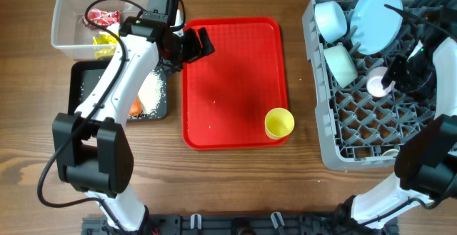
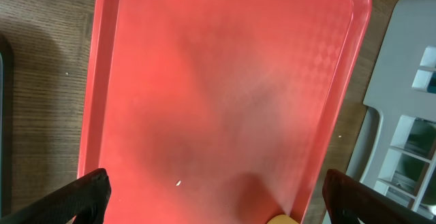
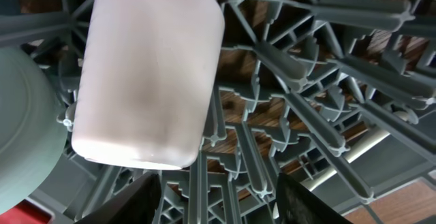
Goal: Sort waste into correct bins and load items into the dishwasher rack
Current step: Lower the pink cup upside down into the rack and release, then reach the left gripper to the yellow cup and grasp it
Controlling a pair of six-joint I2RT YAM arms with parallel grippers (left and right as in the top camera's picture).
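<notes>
1. Sorting looked done: the clear rectangular plastic tub [image 1: 68, 29] held crinkled wrappers [image 1: 100, 18], the shallow black tray [image 1: 81, 85] white rice [image 1: 151, 91].
2. My left gripper [image 2: 221, 198] hung spread and empty over the flat red tray [image 1: 228, 71].
3. The small yellow cup [image 1: 278, 123] stood there unloaded; I judged it next, needing a reach and rim pinch.
4. In the grey lattice rack [image 1: 357, 142], the small pink cup [image 3: 146, 74] lay beyond my right gripper [image 3: 225, 200], spread, empty.

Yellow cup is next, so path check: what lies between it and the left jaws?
Only bare red tray up to the yellow cup, clearest in the overhead view.
</notes>
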